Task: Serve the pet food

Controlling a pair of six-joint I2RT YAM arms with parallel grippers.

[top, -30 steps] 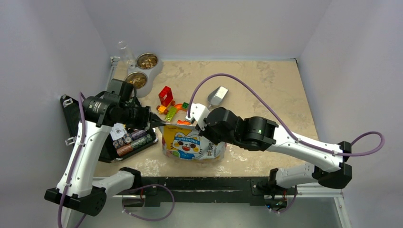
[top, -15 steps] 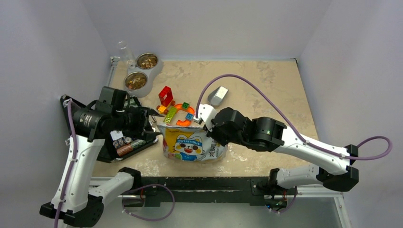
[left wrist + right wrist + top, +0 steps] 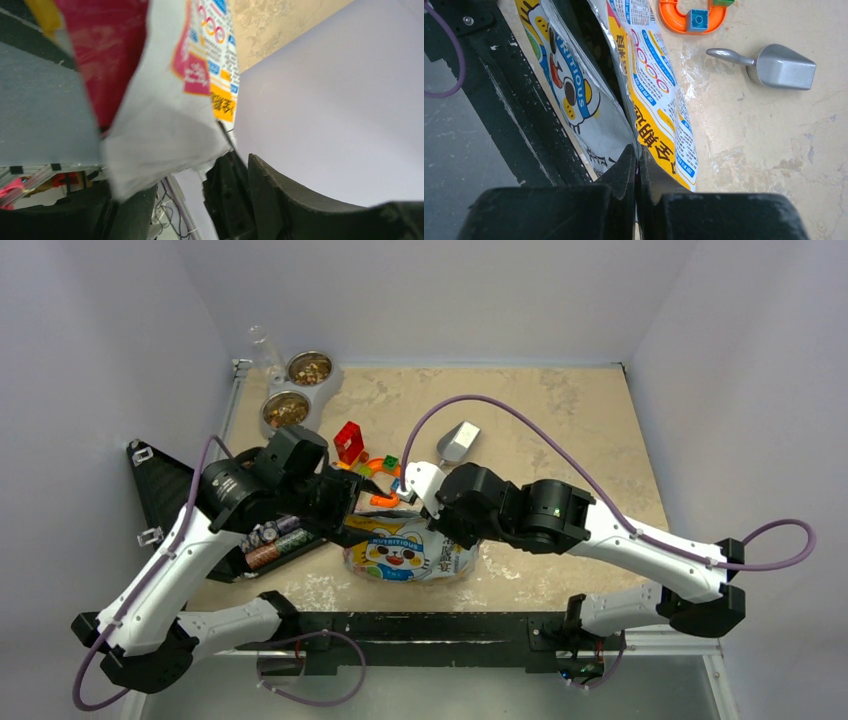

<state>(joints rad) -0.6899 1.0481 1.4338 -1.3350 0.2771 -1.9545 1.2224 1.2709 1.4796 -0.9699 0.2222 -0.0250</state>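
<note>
The pet food bag stands near the table's front edge, a cartoon cat on its face. My right gripper is shut on its top right edge. In the right wrist view the fingertips pinch the foil rim of the bag. My left gripper is open at the bag's top left. In the left wrist view the bag hangs close over the left gripper, ungripped. Brown pet food fills both cups of the double bowl. The bag's inside is dark.
A metal scoop lies behind the bag. Colourful toy blocks and an orange ring sit between bag and bowl. A black case with poker chips is at the left. A clear bottle stands by the bowl.
My left gripper let go of the bag's left edge, opened, drew back left, then swung right up to the bag again. The right gripper closed fully on the bag's edge.
</note>
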